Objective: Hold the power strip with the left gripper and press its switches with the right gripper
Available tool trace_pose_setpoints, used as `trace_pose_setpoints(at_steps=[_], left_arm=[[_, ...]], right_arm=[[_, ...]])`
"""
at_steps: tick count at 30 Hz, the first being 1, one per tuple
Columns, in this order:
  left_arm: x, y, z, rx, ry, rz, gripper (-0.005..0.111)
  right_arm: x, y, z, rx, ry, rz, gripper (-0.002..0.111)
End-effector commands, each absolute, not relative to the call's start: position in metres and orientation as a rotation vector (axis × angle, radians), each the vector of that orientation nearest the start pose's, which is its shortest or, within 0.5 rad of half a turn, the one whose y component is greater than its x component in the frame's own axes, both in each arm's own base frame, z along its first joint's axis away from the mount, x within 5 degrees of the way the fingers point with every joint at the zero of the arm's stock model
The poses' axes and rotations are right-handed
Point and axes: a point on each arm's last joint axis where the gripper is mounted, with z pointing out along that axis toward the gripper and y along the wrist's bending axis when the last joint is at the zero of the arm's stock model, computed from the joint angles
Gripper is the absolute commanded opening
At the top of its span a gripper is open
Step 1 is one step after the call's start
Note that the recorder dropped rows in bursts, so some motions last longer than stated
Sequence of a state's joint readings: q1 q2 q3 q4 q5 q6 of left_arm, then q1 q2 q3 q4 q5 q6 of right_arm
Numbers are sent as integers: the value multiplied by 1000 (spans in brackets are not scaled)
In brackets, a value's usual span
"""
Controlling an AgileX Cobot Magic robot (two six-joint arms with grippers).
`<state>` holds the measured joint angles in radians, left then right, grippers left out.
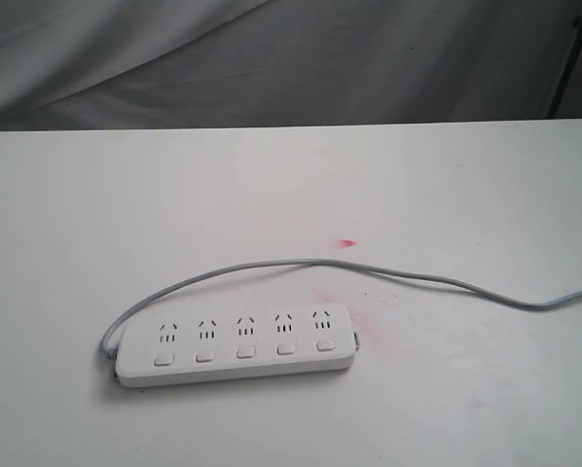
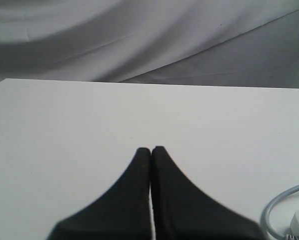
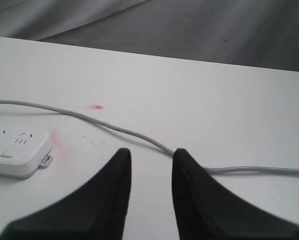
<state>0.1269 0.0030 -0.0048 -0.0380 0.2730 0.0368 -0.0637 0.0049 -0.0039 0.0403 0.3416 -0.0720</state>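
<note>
the left claw (image 2: 151,150), clenched tight on nothing, hovers over the white worktop (image 1: 466,185). the power strip (image 1: 235,343) lies flat and unheld in the lower centre-left of the exterior frame, five switches (image 1: 245,352) in a row facing up. its grey cord (image 1: 301,263) loops from the left end up and away to the right edge, passing a pink mark (image 1: 346,243). the right claw (image 3: 151,152) hangs released near that cord. the risk: a press before the strip is pinned would likely skid the light bar, and a descending claw could snag the cord.
</note>
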Motion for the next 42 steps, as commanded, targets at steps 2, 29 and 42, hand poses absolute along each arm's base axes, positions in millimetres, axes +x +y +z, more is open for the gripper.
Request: trace_pose_setpoints(at_steps=[2,29,42], left_arm=[[55,6,189,-109,1747,81,0],[55,6,192,-108,1717,83,0],[54,5,200,-129,1690,52,0]], right_arm=[[54,-3,183,25,1824,-60,27],[54,-3,183,25,1824,-60,27],[54,-3,183,25,1824,-60,27]])
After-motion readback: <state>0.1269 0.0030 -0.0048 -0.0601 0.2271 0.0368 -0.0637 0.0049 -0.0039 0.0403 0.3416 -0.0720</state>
